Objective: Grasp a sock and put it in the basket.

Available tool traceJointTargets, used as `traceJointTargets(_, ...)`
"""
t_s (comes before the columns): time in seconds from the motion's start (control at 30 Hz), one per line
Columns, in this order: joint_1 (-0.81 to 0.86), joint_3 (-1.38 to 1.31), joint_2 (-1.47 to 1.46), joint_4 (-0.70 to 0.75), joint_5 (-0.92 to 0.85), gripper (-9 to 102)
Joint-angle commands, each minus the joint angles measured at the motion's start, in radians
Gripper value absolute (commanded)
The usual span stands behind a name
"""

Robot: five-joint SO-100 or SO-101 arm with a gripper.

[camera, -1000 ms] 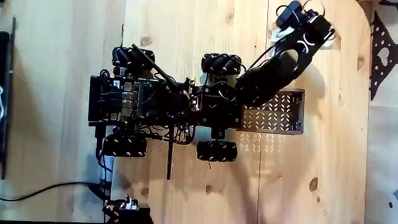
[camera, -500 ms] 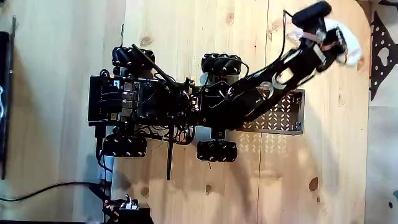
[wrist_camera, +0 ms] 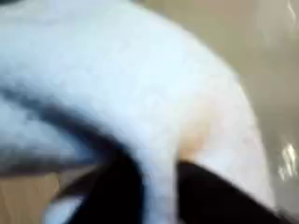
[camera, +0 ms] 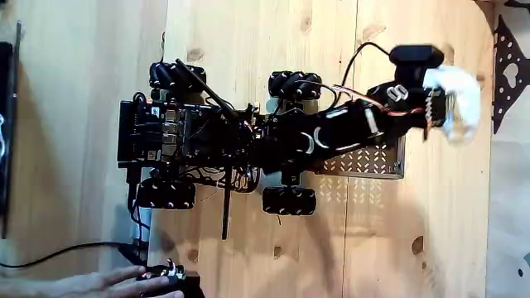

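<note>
In the fixed view the cream-white sock (camera: 458, 101) hangs off the end of the black arm, lifted above the wooden table, just up and right of the basket's right end. My gripper (camera: 439, 103) is shut on the sock. The basket (camera: 377, 156), a dark perforated metal tray, is fixed to the right end of the black wheeled robot (camera: 215, 136), and the arm crosses above its upper left part. In the wrist view the soft white sock (wrist_camera: 103, 75) is close up and blurred, with dark fingers (wrist_camera: 117, 196) pinching a fold at the bottom.
A person's hand (camera: 99, 285) rests at the bottom edge next to a small black device (camera: 174, 285). A black cable (camera: 58, 252) runs along the lower left. A pale cloth with a black dotted pattern lies at the right edge.
The arm has swung from the table's top right corner down toward the basket, carrying the sock off the table. A hand has come into view at the bottom.
</note>
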Motion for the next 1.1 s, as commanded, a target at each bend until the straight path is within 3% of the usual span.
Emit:
traceJointTargets(0.0,0.061,0.002,-0.014,0.104,-0.074,0)
traceJointTargets(0.1,0.104,0.003,-0.091,0.202,-0.126,0)
traceJointTargets(0.47,0.232,0.031,-0.21,0.253,-0.138,0)
traceJointTargets(0.7,0.353,0.158,-0.095,0.235,-0.242,0)
traceJointTargets(0.9,0.393,0.179,0.038,0.324,-0.327,0)
traceJointTargets(1.07,0.391,0.285,0.066,0.288,-0.322,0)
